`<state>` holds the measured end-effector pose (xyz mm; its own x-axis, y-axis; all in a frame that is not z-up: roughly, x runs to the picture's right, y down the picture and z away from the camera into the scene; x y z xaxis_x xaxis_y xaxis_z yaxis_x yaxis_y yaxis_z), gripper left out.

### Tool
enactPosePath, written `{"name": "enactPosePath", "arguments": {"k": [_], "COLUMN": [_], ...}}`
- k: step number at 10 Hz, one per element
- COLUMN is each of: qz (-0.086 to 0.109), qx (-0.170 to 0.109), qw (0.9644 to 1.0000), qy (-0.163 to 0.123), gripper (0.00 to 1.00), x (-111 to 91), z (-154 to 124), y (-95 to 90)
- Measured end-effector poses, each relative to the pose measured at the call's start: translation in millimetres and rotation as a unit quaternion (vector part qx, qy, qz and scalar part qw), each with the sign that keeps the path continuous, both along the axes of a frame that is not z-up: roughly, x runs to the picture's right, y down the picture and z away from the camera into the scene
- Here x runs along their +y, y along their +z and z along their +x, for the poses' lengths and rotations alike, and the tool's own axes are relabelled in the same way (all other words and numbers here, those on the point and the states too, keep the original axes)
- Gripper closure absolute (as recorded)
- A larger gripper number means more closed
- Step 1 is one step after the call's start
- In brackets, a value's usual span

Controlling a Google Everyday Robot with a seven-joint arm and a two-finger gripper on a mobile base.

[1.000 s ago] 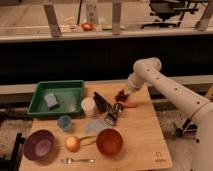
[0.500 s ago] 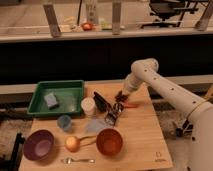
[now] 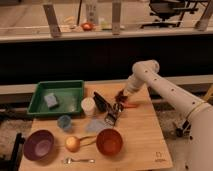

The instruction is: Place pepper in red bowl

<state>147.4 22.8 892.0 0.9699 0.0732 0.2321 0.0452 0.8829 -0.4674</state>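
The pepper (image 3: 131, 105) is a slim orange-red piece lying on the wooden table (image 3: 145, 135), right of centre. The white arm reaches down from the right. Its gripper (image 3: 121, 98) sits low over the table, just left of the pepper and beside a dark reddish-brown clump (image 3: 119, 94). I cannot tell whether it touches the pepper. The red bowl (image 3: 109, 141) stands empty near the table's front, below and left of the gripper.
A black object (image 3: 101, 102) and a silvery tool (image 3: 113, 116) lie left of the gripper. A white cup (image 3: 88, 106), a small blue cup (image 3: 64, 122), a green tray (image 3: 75, 90) holding a blue sponge (image 3: 51, 100), a purple bowl (image 3: 39, 144), an orange ball (image 3: 73, 144) and a fork (image 3: 77, 160) fill the left side.
The arm's elbow has shifted slightly sideways while the gripper stayed low by the pepper. The pepper and the bowls have not moved.
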Motion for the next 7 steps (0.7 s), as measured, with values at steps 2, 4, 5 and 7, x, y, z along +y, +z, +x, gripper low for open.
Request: {"name": "enactPosePath", "arguments": {"k": [2, 4, 5, 7], "qz": [-0.016, -0.030, -0.034, -0.038], "qx": [0.006, 0.013, 0.015, 0.020], "qw": [0.9999, 0.9995, 0.9993, 0.9991], "qy": [-0.001, -0.004, -0.003, 0.002], "gripper": [0.20, 0.20, 0.20, 0.20], "x": [7, 14, 17, 25], "z": [6, 12, 15, 25], "y": [12.1, 23.0, 24.8, 26.3]}}
